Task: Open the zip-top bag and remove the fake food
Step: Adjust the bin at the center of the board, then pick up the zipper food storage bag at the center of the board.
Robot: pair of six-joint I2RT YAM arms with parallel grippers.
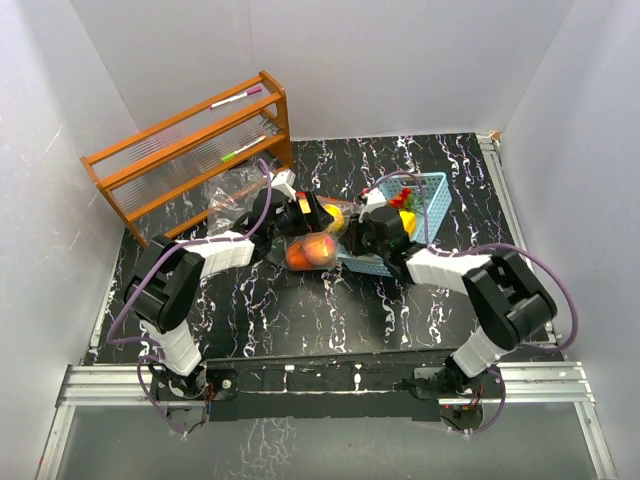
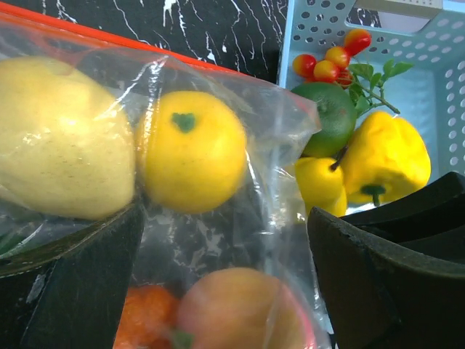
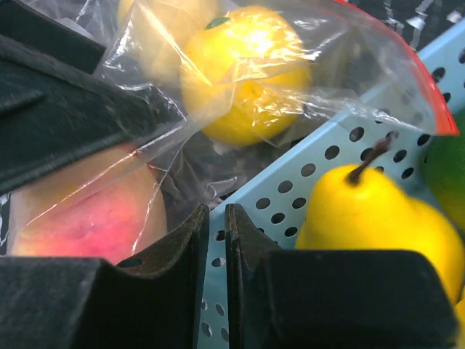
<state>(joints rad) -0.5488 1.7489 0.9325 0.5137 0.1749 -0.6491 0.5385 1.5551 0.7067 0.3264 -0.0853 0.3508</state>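
My left gripper [image 2: 225, 218] stands spread wide, the zip-top bag [image 2: 240, 109] between its fingers, fake food [image 2: 192, 149] inside, beside the blue basket [image 1: 432, 190]; my right gripper [image 3: 216, 218] is pressed together.

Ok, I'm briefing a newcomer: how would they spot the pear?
Find the blue perforated basket right of the zip-top bag. Inside, the pear is the small yellow fruit with a brown stem; the bigger yellow pepper beside it has a green one.

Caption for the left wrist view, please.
Open left claw over the bag of fruit, blue basket with a yellow pepper beyond.
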